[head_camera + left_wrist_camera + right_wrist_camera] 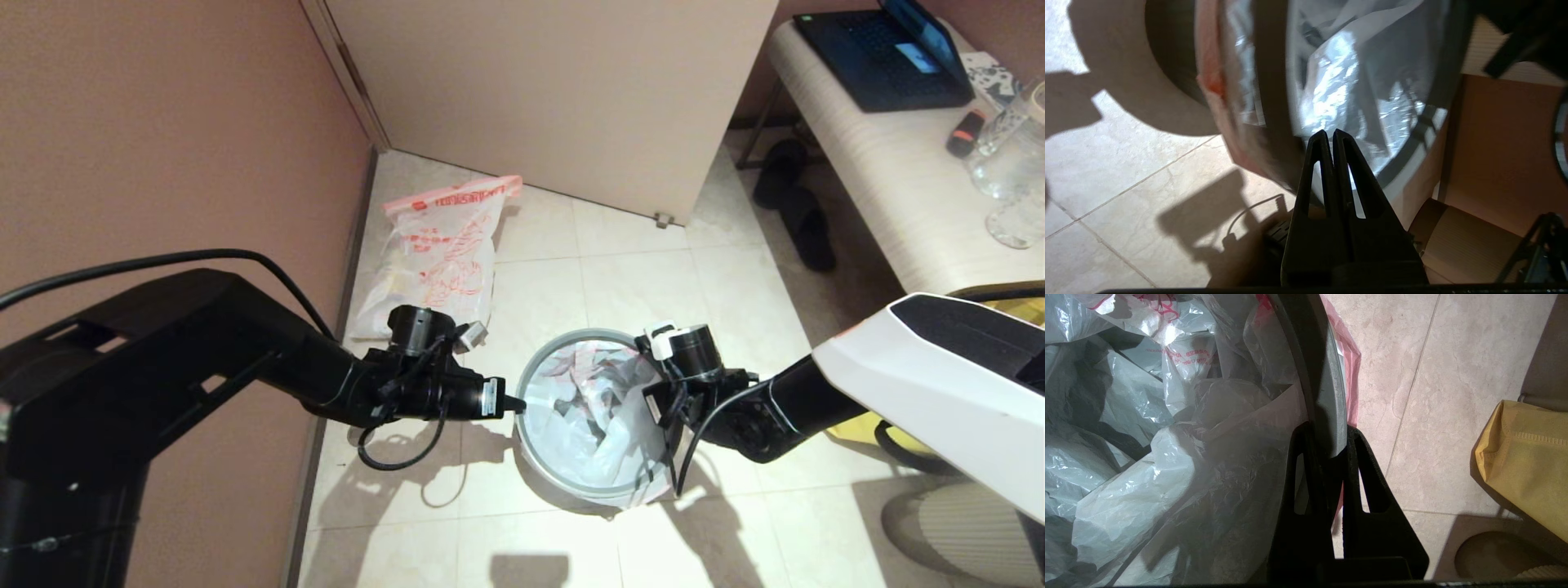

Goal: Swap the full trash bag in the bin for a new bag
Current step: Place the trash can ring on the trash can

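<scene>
Room: tiled floor [620,269] in a corner, pink wall to the robot's left, a cupboard door ahead, a bench with a laptop [886,57] off to the right.
Bin: the bin [535,445] stands on the tiles between the two arms; its grey ring [1327,396] sits on top, over the plastic.
New bag: the new bag [592,408] lies crumpled inside the bin, pink edge folded out under the ring.
Full bag: the full trash bag [441,261] rests on the floor by the wall, well apart from the bin.
Left gripper: the left gripper [1329,136] has its fingers pressed together on nothing, tips just beside the ring's edge.
Right gripper: the right gripper [1327,435] is clamped narrow on the grey ring at the opposite side.
Stage: probably seating the ring.
Risk: pressing on one side only could tilt the ring or tip the light bin; a dragging fingertip could tear the thin plastic or pull its edge back inside.
</scene>
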### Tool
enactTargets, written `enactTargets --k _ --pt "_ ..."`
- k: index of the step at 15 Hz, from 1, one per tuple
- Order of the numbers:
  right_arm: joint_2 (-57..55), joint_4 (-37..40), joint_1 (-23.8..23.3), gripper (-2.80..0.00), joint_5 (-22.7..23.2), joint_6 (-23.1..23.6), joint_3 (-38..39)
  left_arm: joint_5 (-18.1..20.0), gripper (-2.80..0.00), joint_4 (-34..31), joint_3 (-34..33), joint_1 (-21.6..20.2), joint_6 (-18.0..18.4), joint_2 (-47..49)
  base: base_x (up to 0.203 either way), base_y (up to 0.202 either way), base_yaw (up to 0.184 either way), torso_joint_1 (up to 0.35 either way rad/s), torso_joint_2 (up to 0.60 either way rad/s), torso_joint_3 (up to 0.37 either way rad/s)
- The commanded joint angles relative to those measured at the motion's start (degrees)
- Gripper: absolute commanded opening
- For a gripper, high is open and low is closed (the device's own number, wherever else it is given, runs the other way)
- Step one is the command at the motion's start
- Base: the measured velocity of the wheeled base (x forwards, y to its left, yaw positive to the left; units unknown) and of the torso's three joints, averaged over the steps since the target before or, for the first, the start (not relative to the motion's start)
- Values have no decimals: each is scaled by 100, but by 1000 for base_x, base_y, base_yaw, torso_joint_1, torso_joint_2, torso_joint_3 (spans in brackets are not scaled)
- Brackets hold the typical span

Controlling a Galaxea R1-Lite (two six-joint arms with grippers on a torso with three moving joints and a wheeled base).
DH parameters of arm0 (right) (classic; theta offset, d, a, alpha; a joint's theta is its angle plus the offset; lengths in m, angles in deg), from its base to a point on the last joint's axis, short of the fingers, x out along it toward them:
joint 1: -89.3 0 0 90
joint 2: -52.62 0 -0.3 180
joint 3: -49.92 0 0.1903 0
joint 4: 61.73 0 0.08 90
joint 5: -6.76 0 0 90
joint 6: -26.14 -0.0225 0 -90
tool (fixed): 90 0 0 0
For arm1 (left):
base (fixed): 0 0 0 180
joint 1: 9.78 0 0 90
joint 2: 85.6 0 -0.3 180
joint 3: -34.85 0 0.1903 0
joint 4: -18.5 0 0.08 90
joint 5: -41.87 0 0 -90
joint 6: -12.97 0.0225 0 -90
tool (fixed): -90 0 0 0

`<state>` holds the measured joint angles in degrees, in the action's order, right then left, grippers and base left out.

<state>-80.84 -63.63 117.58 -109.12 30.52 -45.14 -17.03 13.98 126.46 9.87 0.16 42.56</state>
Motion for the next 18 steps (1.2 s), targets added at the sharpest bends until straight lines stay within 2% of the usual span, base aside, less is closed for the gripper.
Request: enactTargets --k 1,3,5,10,11,14,18 --pt "-15 -22 -1 -280 -13 11 -3 -94 -280 -45 207 -67 115 490 0 0 0 0 0 0" --pt "-23 -22 2 -280 -5 11 -3 -575 -280 -543 743 -44 205 786 0 0 0 0 0 0" --pt "-39 -22 28 -280 48 19 -3 -807 -280 -1256 1157 -25 432 965 0 0 0 0 0 0" --pt "-22 -22 19 -280 48 28 -11 -848 -280 -1290 1143 -23 454 945 0 0 0 0 0 0" --pt "-13 -22 19 0 48 28 -7 -854 -280 -1267 1129 -23 454 920 0 0 0 0 0 0" --pt "64 -19 23 0 57 28 14 -802 -280 -1211 1023 -23 442 740 0 0 0 0 0 0" --pt "349 6 -14 0 65 58 67 -797 -280 -694 793 75 262 364 0 0 0 0 0 0"
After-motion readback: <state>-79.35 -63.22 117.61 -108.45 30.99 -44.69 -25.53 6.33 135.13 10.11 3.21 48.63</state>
